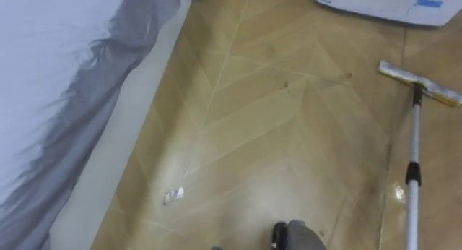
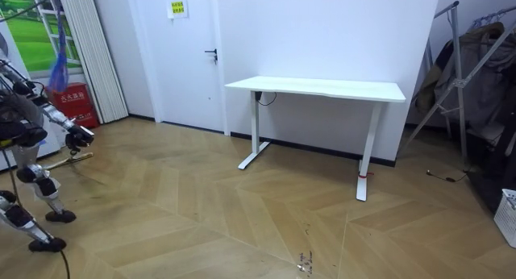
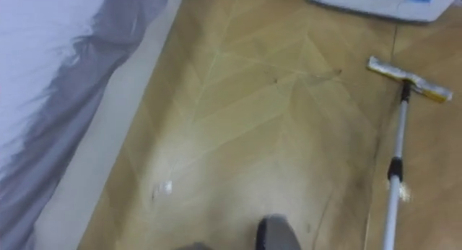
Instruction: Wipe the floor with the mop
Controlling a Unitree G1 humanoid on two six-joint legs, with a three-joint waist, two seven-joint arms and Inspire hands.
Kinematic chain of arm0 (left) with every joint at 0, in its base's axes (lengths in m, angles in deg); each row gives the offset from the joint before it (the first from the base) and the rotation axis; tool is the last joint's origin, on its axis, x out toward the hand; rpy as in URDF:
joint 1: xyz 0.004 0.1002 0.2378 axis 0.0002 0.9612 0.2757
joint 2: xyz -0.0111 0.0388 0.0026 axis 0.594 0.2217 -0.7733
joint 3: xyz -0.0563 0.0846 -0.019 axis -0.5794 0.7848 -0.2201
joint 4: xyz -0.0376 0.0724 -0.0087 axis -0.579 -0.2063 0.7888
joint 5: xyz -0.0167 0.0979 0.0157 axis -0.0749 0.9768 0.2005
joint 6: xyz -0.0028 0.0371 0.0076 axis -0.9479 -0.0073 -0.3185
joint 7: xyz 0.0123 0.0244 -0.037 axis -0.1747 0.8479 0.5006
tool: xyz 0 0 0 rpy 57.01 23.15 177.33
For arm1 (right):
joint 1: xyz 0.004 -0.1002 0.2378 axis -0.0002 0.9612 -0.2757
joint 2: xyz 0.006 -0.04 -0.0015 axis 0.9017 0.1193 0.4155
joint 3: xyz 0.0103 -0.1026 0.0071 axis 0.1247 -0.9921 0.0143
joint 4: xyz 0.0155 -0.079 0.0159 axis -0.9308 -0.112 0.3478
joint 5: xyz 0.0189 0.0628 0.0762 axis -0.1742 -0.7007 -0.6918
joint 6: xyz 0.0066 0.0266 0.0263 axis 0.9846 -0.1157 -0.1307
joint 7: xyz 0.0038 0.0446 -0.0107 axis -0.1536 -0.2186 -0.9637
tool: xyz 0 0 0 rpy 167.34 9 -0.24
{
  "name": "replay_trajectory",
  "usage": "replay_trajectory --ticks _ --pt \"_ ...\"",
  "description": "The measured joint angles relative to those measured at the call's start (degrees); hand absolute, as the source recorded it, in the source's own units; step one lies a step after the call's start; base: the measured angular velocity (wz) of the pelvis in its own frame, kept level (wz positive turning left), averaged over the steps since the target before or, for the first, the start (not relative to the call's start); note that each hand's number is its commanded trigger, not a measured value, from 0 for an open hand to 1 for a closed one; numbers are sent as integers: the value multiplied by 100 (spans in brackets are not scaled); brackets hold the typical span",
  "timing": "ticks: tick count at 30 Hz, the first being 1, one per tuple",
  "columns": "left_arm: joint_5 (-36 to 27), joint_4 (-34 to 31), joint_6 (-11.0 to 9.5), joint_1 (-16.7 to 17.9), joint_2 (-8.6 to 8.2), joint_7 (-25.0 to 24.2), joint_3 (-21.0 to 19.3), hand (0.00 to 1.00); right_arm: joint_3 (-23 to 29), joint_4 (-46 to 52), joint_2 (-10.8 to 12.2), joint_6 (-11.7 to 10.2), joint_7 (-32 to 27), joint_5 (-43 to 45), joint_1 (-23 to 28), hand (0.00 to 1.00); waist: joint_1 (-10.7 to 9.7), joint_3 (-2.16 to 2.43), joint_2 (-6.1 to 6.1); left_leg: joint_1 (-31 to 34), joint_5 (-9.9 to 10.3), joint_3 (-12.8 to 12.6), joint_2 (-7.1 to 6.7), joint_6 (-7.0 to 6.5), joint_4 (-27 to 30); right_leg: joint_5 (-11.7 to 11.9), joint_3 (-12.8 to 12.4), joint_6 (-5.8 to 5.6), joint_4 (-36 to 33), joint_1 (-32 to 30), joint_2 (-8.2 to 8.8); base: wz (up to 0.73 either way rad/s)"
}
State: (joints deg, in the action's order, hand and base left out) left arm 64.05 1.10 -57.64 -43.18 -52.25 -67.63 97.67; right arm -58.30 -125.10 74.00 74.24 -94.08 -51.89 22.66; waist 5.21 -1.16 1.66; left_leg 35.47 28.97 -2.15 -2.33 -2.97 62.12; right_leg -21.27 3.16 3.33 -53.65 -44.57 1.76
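In the room view my right hand [image 2: 81,136] sits at the end of the outstretched arm, and I cannot tell how far its fingers are open or whether they grip anything. The one mop [image 1: 413,156] is on that hand's side: its flat head rests on the wooden floor [image 1: 274,134] ahead of the hand, short of one white appliance [image 1: 390,4], and its pole runs back out of the eye views' lower right. Left of the hand I count one small white scrap [image 1: 173,195] and one bed [image 1: 43,76]; one white desk [image 2: 322,89] stands well apart.
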Motion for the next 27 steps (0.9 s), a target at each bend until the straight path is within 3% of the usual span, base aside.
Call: replay_trajectory --ticks 1,2,4,5,6,7,8,11,12,15,17,20,22,26,27 --pt "-2 -13 7 11 -2 18 1 0 -1 -17 -37 2 -4 1 -163 100 12 13 -26 70 -62 1 38 102 201 -60 -9 23 -73 3 -13 -19" --pt "-2 -39 1 12 3 50 3 0 -3 -12 -121 3 2 -5 -552 100 16 0 -90 221 -218 9 69 336 493 -125 -50 59 -163 4 -29 0" --pt "14 -58 -30 -56 12 86 5 0 -4 107 -256 -40 1 -74 -1156 100 36 -59 -201 508 -195 78 67 354 185 -100 -167 -1 -128 -2 -98 -6" --pt "18 -51 -61 -135 15 125 4 0 46 176 -322 -97 0 -179 -1482 100 146 -88 -265 706 -244 94 105 384 -417 -10 -173 -20 -25 9 -123 -33" --pt "19 -51 -60 -151 28 133 7 0 73 337 -371 -159 24 -234 -1728 100 262 -59 -252 787 -505 55 226 194 -817 69 -148 0 114 64 -166 -33" --pt "21 -47 -61 -165 67 154 5 0 134 361 -352 -116 93 -411 -1906 100 307 -28 -325 714 -607 62 238 63 -998 149 -133 -49 313 154 -193 -15" --pt "23 -40 -62 -188 93 157 7 0 162 337 -331 -45 128 -484 -1928 100 315 -26 -354 672 -647 70 243 28 -1109 198 -117 -72 444 219 -204 15" --pt "28 23 -20 -199 105 157 9 0 205 330 -355 -32 331 -441 -1721 100 331 -41 -342 398 -812 108 244 -77 -1580 434 25 -131 1104 607 -211 4" --pt "50 108 -11 -208 112 156 2 0 190 332 -388 -92 399 -399 -1573 100 334 -50 -286 225 -834 114 235 -104 -1731 490 23 -169 1313 809 -196 0" --pt "232 229 -7 -196 139 130 -163 0 224 291 -402 -215 549 -290 -1139 100 292 -83 -186 -243 -866 121 148 -161 -2095 515 49 -232 1642 1281 -131 6" --pt "405 249 -7 -162 155 105 -286 0 211 276 -331 -268 548 -241 -832 100 310 -73 -125 -515 -876 119 132 -178 -2313 536 34 -266 1882 1565 -134 0" --pt "546 544 15 -146 174 30 -336 0 156 88 -184 -277 544 -111 -298 100 186 -12 -17 -1179 -976 178 39 -205 -2875 569 61 -318 2359 2231 -80 14" --pt "675 711 56 -27 169 11 -373 0 156 -33 -67 -275 414 317 32 100 75 44 -40 -1753 -1062 184 -37 -196 -3370 577 54 -328 2644 2715 -28 0" --pt "1068 832 119 77 38 9 -434 0 166 -29 1 -258 375 879 384 100 -100 63 -58 -2466 -1137 184 -45 -173 -3902 591 202 -333 3027 3342 5 0" --pt "1168 819 127 116 26 6 -458 0 164 -30 36 -246 375 966 443 100 -158 78 -118 -2684 -1170 183 -42 -151 -4070 593 223 -330 3127 3486 3 -5"
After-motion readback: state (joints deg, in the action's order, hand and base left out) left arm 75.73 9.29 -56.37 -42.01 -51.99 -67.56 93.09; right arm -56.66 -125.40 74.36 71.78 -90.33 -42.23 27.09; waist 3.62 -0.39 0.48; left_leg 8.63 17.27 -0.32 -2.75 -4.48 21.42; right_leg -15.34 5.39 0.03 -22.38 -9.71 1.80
